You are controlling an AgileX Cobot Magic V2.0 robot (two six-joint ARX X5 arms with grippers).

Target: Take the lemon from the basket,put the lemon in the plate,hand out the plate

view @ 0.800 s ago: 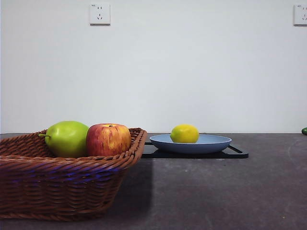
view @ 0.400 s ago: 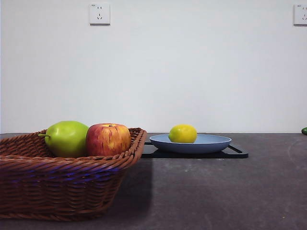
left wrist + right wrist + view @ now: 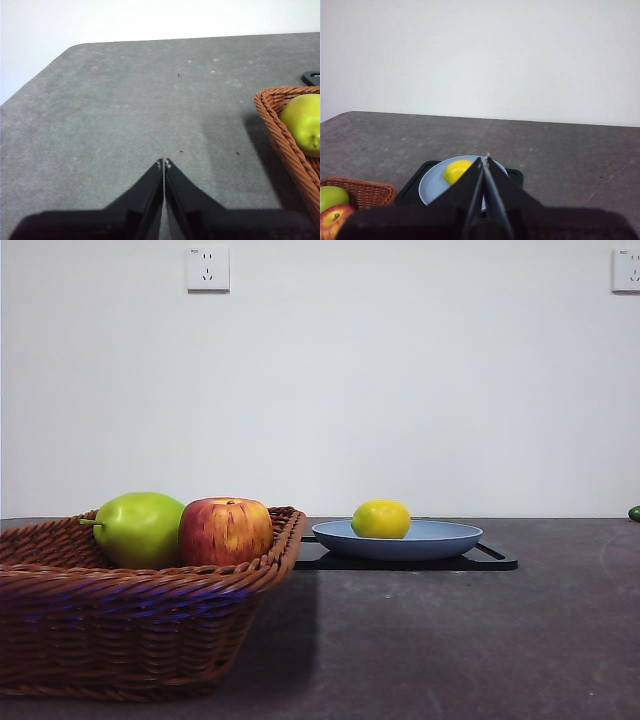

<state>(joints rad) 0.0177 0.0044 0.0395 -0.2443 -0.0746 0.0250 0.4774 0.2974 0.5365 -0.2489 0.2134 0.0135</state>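
- Lemon point(image 3: 381, 519) sits in plate point(image 3: 398, 539), left of centre; plate rests on black tray point(image 3: 495, 560).
- Basket point(image 3: 130, 630) holds pear point(image 3: 140, 529) and apple point(image 3: 226, 531).
- Left gripper point(image 3: 164, 164): jaws pressed together, empty, above bare table point(image 3: 125, 115) beside basket.
- Right gripper point(image 3: 484, 159): jaws together, empty, clear of the plate.
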